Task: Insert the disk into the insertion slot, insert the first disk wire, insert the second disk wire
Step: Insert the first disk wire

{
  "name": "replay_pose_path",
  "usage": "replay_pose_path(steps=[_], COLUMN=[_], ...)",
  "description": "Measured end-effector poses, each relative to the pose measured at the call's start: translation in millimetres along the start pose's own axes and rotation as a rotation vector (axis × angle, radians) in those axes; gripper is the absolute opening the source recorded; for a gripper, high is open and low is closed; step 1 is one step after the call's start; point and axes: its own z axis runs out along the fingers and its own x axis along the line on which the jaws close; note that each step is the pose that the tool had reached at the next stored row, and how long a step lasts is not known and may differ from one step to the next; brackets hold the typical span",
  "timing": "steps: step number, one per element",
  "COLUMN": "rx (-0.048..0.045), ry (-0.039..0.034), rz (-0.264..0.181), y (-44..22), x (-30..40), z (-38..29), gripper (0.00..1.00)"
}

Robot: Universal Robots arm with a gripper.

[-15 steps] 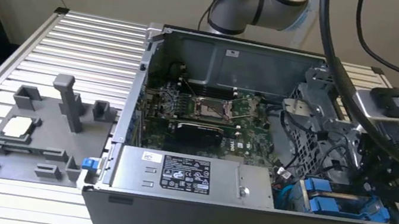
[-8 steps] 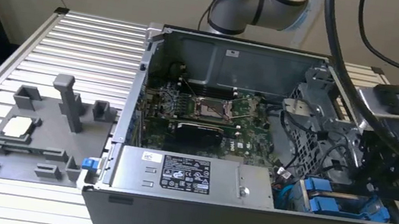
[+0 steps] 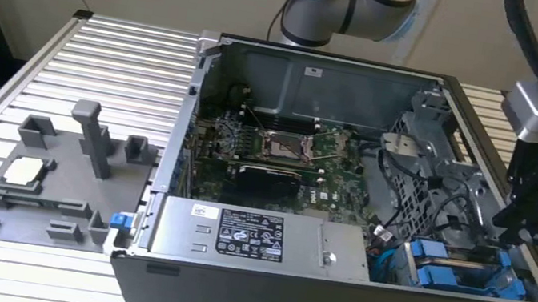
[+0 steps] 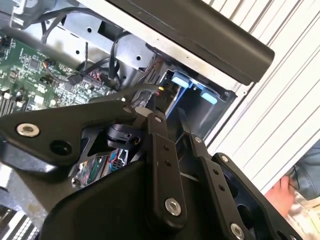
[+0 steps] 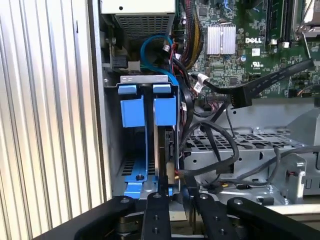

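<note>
Disk (image 5: 168, 150) seen standing on edge in blue frame (image 5: 165, 107) inside computer case (image 3: 257, 299). Gripper (image 5: 179, 194) held close to disk, fingers (image 5: 155, 212) set slightly apart.

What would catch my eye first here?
The open computer case sits in the middle of the ribbed table, its green circuit board bare. Then come the bright blue disk carriers in its corner at the exterior view's right, with the robot's black hand hanging over that corner.
</note>
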Motion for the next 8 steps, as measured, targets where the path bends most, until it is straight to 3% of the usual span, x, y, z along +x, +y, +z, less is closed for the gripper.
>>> replay_pose_path(steps=[3,8], rx=[0.0000,0.0000], ry=[0.0001,-0.0003], rz=[0.000,0.000], y=[-1.3,-1.5], x=[-0.6,-0.7], z=[-13.3,-14.9], gripper=[0.27,0.27])
